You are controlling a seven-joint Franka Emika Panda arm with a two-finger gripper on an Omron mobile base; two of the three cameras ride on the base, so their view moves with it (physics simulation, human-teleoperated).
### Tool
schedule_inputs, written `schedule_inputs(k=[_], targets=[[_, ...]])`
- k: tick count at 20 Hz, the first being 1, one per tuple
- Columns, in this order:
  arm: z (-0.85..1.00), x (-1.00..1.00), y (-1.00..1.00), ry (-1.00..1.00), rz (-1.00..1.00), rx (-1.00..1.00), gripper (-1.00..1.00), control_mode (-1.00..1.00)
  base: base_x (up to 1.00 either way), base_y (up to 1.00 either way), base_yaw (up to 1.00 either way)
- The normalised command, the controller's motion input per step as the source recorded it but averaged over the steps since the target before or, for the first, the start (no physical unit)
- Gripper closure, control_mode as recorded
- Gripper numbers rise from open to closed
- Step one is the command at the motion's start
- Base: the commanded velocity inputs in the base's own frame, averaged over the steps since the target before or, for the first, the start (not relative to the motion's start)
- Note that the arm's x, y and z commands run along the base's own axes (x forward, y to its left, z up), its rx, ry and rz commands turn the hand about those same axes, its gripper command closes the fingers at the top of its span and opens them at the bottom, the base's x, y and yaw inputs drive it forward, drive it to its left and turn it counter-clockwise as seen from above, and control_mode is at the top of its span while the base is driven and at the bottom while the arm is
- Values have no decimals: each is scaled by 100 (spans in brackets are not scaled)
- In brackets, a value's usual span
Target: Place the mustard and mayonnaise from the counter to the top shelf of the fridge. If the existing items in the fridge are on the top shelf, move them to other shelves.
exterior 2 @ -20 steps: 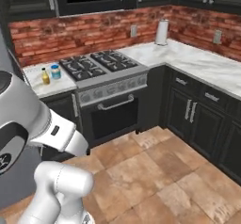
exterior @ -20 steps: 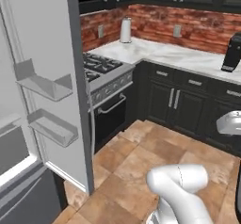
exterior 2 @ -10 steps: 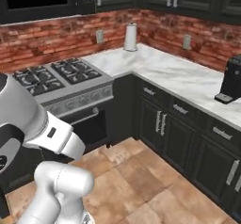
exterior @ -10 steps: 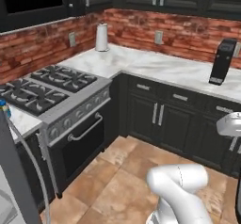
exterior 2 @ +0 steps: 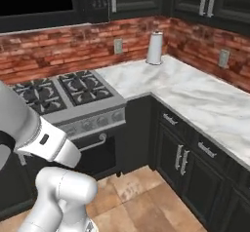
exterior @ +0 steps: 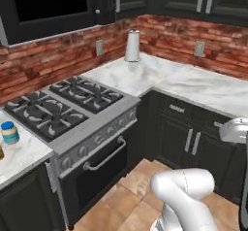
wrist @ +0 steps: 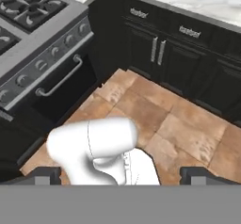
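over the tiled floor (wrist: 188, 124), the gripper (wrist: 120, 173) hangs with its fingers (wrist: 44, 174) spread wide, grasping nothing.
below and beyond it are dark cabinets (wrist: 155, 53) and the stove (exterior: 72, 108) (oven handle facing the room); the mayonnaise (exterior: 9, 132) stands on the counter (exterior: 22, 157) left of the burners, well apart from the gripper, and a white paper towel roll (exterior: 132, 45) stands in the far corner by the brick backsplash (exterior 2: 53, 50).

Squat blue-lidded mayonnaise jar (exterior: 9, 132): small at the left base view's left edge; label too small to read.
Item beside it (exterior: 1, 152): a sliver cut by the edge (identity unclear).
White marble-look counter (exterior: 19, 159): cut off left.
Gripper (wrist: 120, 173): tips barely showing, spread wide.
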Motion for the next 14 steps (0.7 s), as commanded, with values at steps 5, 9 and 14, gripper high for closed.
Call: schedule_inputs(k=[5,9,14], targets=[[0,0,0,0,0,0,-100,100,95,0,74],[0,0,0,0,0,0,-100,100,90,0,73],[0,0,0,0,0,0,-100,100,21,9,67]])
